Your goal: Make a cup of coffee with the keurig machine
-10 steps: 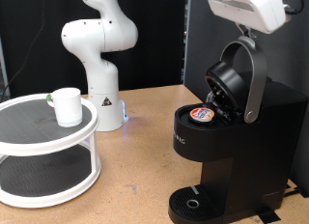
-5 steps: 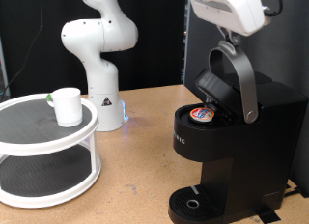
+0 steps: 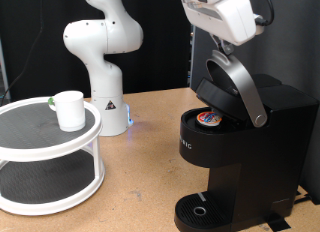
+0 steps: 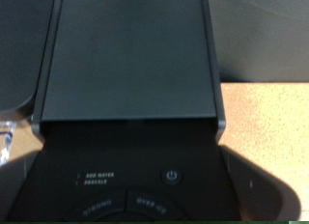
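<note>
The keurig machine [image 3: 240, 142] stands at the exterior view's right, black, with its silver-grey lid handle [image 3: 243, 87] tilted partway down. A small coffee pod [image 3: 209, 118] with a printed lid sits in the brew chamber, still visible under the lid. My gripper [image 3: 222, 44] sits on top of the handle's arch, its fingers showing below the white hand. The white cup [image 3: 70, 109] stands upright on the top tier of a round white shelf [image 3: 30, 142] at the left, far from the gripper. The wrist view looks down on the machine's lid [image 4: 130, 60] and power button [image 4: 171, 175].
The white robot base [image 3: 103, 62] stands at the back on the wooden table [image 3: 140, 172]. The machine's round drip tray [image 3: 202, 209] is bare. A black panel rises behind the machine.
My gripper has moved left and down in the exterior view, and the lid handle has swung down with it, lowering the lid over the pod.
</note>
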You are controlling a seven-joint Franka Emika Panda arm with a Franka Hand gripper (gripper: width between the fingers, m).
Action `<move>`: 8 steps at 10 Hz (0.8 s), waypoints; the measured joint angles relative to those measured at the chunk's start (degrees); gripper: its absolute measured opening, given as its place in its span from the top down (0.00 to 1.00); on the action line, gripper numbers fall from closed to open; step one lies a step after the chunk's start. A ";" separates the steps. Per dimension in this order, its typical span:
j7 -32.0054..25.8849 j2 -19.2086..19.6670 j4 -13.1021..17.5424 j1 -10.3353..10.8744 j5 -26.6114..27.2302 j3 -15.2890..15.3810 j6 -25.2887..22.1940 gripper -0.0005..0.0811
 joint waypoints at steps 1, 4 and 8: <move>-0.39 0.00 -0.17 -0.14 -0.27 -0.26 -0.12 0.99; -1.41 0.00 -0.69 -0.40 -1.56 -0.90 -0.34 0.99; -3.55 -0.04 -1.47 -0.60 -2.70 -1.68 -0.34 0.99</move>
